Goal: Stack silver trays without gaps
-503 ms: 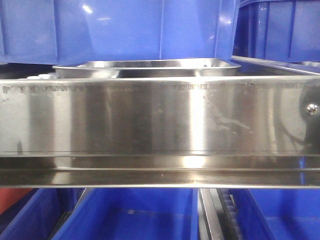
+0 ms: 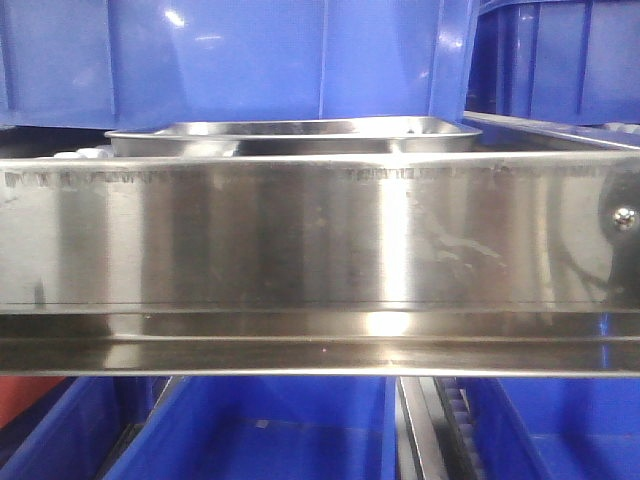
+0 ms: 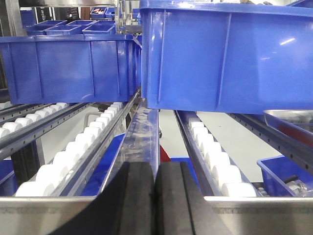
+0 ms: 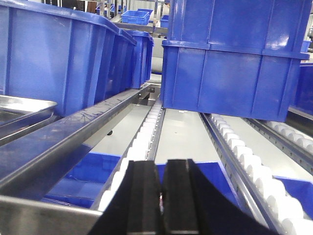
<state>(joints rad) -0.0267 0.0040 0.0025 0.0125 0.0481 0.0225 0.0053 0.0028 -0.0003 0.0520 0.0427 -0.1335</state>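
The left tool [image 3: 155,171] shows as two matte black fingers [image 3: 139,196] with flat inner faces and outer edges that flare in a curve toward the base. The right tool [image 4: 162,169] is the same plain black pair, smooth, with no markings visible.

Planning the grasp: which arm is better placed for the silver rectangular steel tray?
Probably left: the steel tray lies left of centre in the front view. Left pincer and right pincer are shut.

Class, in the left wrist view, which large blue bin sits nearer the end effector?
The blue bin on the right: it overlaps the left bin, set farther back.
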